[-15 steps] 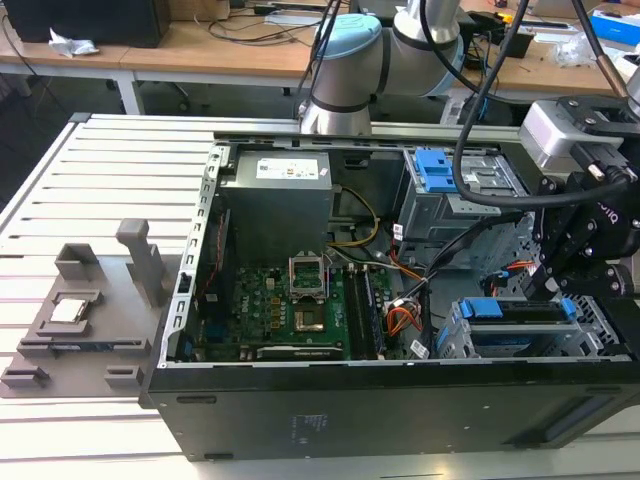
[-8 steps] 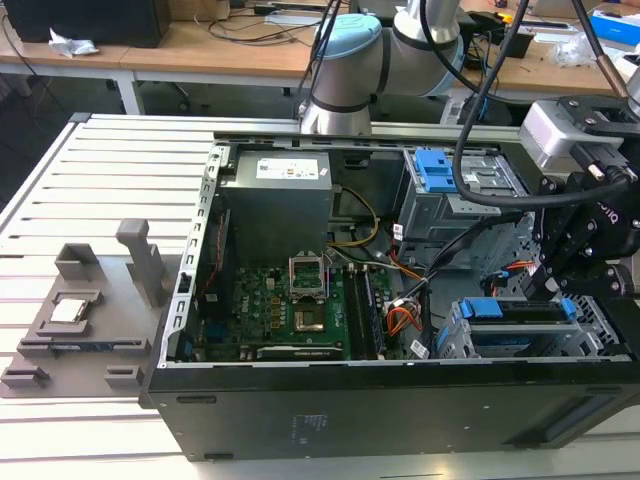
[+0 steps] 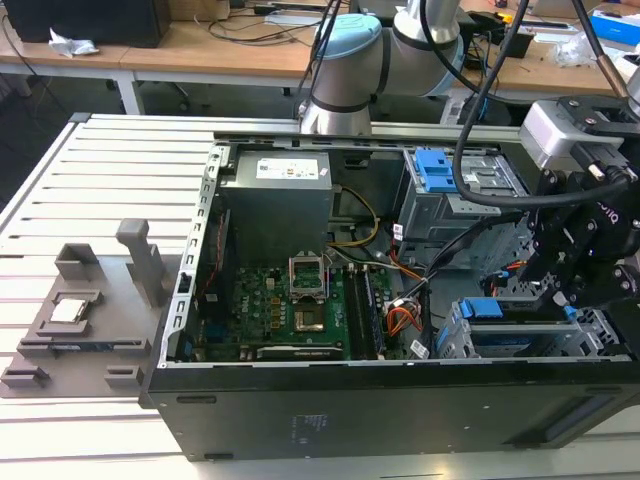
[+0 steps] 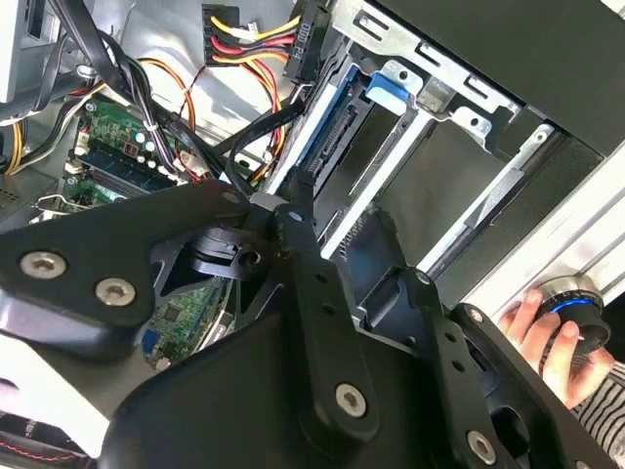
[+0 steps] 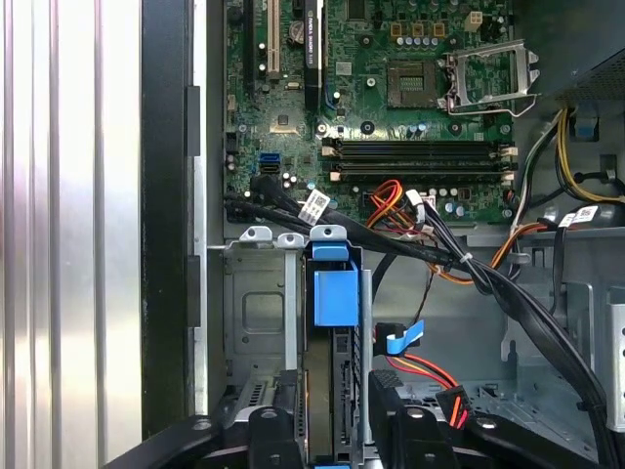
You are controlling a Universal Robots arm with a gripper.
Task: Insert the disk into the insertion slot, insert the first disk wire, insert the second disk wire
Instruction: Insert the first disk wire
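1. Black end effector (image 5: 334,420) linkage lay closest in the second wrist view, hiding much behind it; whether it gripped or stood open could not be told.
2. It sat right at the disk (image 5: 337,381), which stood on edge inside the insertion slot (image 5: 256,313), partly cut off by the frame.
3. Bundled cables (image 5: 371,234) crossed between slot and motherboard (image 5: 391,117).
4. A person's hand (image 4: 542,337) showed partly, on a round knob (image 4: 571,301).
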